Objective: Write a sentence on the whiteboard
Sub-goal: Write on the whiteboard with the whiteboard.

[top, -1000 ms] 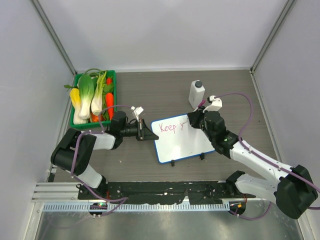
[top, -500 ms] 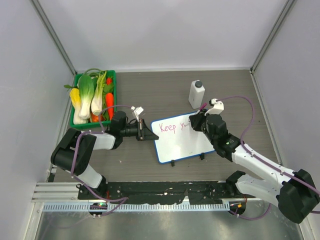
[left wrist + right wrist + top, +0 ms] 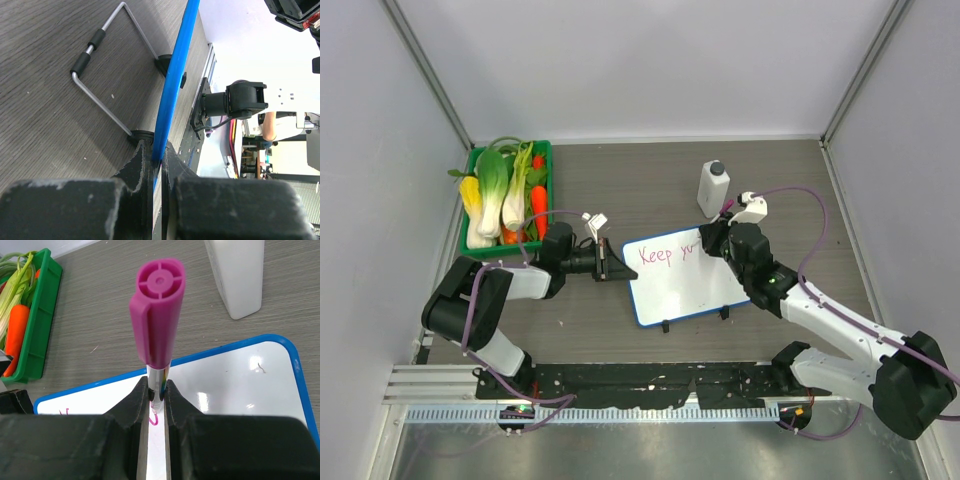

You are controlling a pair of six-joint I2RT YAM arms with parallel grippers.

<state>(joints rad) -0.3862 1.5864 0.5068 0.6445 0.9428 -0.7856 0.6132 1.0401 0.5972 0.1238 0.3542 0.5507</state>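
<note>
The whiteboard [image 3: 692, 290], white with a blue rim and two black feet, stands tilted mid-table. The sentence [image 3: 665, 253] in pink-red marker reads "Keep yo..." along its far edge. My left gripper [image 3: 608, 262] is shut on the board's left blue rim [image 3: 172, 95], seen edge-on in the left wrist view. My right gripper [image 3: 713, 240] is shut on a marker with a magenta cap [image 3: 157, 320], held upright, its tip on the board by a fresh pink stroke [image 3: 155, 420] over the white surface [image 3: 235, 385].
A white bottle with a dark cap [image 3: 713, 188] stands just beyond the board; it also shows in the right wrist view [image 3: 236, 275]. A green tray of toy vegetables [image 3: 507, 195] sits at the back left. The board's wire stand [image 3: 105, 75] lies on the table.
The right gripper shifted slightly with the marker along the top line; the pink writing after "Keep" has grown by a stroke or two. The left arm has not moved.
</note>
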